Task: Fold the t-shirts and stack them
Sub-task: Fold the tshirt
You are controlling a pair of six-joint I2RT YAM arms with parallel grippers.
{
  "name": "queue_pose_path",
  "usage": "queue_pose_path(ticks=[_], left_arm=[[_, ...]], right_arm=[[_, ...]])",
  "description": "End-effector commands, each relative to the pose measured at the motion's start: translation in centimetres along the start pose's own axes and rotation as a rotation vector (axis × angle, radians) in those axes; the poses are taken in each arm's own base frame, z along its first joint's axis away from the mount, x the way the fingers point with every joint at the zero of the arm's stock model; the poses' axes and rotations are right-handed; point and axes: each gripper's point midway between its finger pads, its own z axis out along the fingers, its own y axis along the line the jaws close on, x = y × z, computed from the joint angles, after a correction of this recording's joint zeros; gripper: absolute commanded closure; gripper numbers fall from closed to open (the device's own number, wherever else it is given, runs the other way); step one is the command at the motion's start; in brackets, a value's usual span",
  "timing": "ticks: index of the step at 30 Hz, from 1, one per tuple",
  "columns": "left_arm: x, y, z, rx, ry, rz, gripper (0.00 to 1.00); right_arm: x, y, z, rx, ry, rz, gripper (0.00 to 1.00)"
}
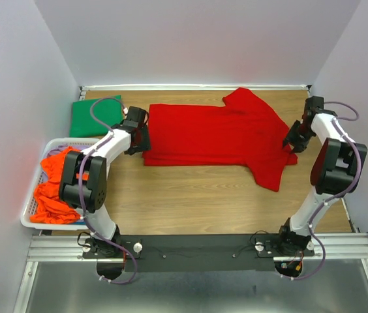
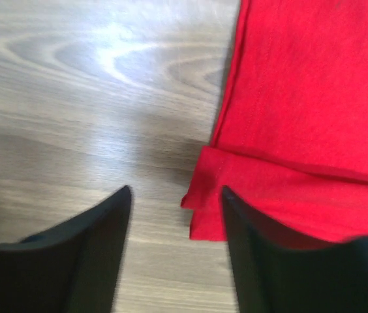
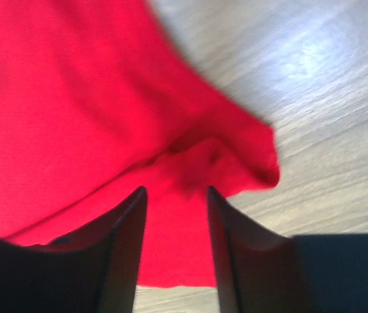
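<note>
Two pincers bracket a bright red cloth t-shirt [image 1: 216, 134] spread across the far half of the wooden worktop [image 1: 197, 195]. The left pincer [image 2: 175, 195], fingers parted and empty, sits at the shirt's folded left hem corner. The right pincer [image 3: 176, 192], likewise parted and holding nothing, hovers over rumpled cloth at the right end, seemingly just done with a joint fold. A folded dark green t-shirt [image 1: 92, 117] lies far left, likely the stack's base. Crumpled orange t-shirts [image 1: 57, 182] wait in a white slatted plastic basket [image 1: 27, 218], near left.

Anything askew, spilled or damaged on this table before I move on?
Nothing damaged or spilled. The bright red cloth t-shirt lies unevenly: both sleeves splay out at its right end, and its left hem corner is doubled over beside the open left gripper.
</note>
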Motion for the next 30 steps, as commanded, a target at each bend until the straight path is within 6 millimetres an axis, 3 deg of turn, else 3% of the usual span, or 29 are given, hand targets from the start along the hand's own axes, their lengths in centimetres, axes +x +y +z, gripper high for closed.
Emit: queue_pose_path(ticks=[1,3,7,11,12,15,30], left_arm=[[-3.6,0.5,-3.4,-0.003,-0.152,-0.041,0.28],[-4.1,0.4,-4.0,0.008,-0.185,-0.047,0.2],[-4.4,0.7,-5.4,0.009,-0.244,-0.064,0.16],[-3.9,0.9,-5.9,0.009,-0.286,-0.071,0.15],[-3.9,0.9,-6.0,0.01,-0.296,-0.071,0.16],[-3.4,0.8,-6.3,0.007,-0.319,-0.056,0.16],[-1.9,-1.3,-6.8,0.041,-0.351,-0.008,0.17]], right_arm=[[-0.1,1.6,-4.0,0.008,-0.139,-0.081,0.48],[1.5,2.6,-4.6,0.006,-0.146,-0.122,0.44],[7.0,2.7,-5.4,0.01,-0.127,-0.166,0.37],[11.7,3.1,-5.1,-0.031,-0.062,-0.185,0.36],[13.4,2.4,-4.4,-0.011,-0.026,-0.19,0.36],[16.1,1.7,-3.3,-0.023,0.007,-0.164,0.36],[17.0,-0.1,0.6,0.07,-0.001,-0.169,0.38]])
